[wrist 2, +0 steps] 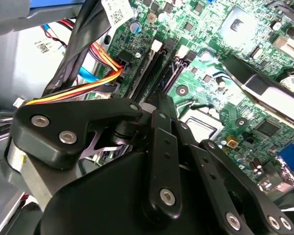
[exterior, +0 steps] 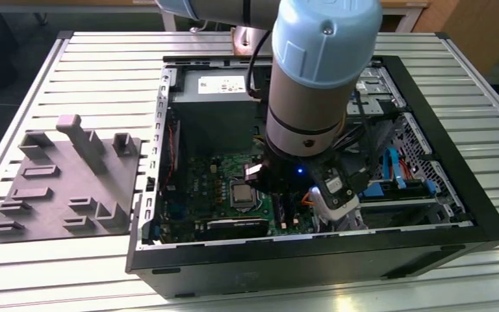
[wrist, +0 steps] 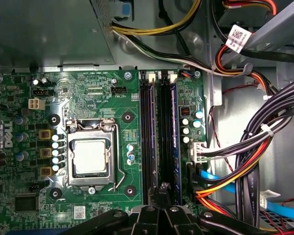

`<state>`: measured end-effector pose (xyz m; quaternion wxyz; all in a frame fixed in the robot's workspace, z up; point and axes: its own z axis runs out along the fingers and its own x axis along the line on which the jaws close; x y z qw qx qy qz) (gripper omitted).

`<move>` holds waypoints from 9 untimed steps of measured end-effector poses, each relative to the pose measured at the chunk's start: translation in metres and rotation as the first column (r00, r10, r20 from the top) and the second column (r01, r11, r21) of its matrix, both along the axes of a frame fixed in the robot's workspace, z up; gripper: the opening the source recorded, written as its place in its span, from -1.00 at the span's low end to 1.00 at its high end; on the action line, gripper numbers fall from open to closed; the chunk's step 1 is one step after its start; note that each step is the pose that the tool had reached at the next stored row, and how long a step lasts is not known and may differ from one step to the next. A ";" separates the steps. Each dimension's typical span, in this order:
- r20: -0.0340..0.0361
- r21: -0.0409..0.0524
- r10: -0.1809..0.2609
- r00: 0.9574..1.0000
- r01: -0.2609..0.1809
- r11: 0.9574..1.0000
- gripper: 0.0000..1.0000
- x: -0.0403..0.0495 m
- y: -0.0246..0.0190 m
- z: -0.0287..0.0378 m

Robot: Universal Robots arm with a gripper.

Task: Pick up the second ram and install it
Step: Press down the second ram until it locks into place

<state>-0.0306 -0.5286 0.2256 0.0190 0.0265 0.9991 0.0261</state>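
A grey holder tray (exterior: 63,188) sits on the table (exterior: 232,45) beside the open computer case (exterior: 457,214) (green board (wrist: 78,98) inside, with coloured wires (wrist: 245,171)).

Black gripper linkage (wrist 2: 159,147) is seen in the foreground, its tip set over the memory slots (wrist 2: 154,68) of the green motherboard (wrist 2: 210,63). Beyond it, a processor socket (wrist 2: 206,122) is noted. Red, yellow and orange cables (wrist 2: 83,87) are routed beside the tool.

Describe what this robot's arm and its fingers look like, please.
The arm is a thick silver tube capped with a rounded pale-blue joint cover, with a black cable running down it. The gripper is matte black, built from flat jointed links fastened with silver screws, and its fingers are narrow black bars.
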 end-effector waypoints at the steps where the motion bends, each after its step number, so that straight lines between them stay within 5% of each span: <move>1: 0.000 0.000 0.000 1.000 0.000 1.000 -0.79 0.0000 0.0000 -0.0008; 9: 0.000 0.000 0.000 1.000 0.000 1.000 -0.79 0.0000 0.0000 -0.0025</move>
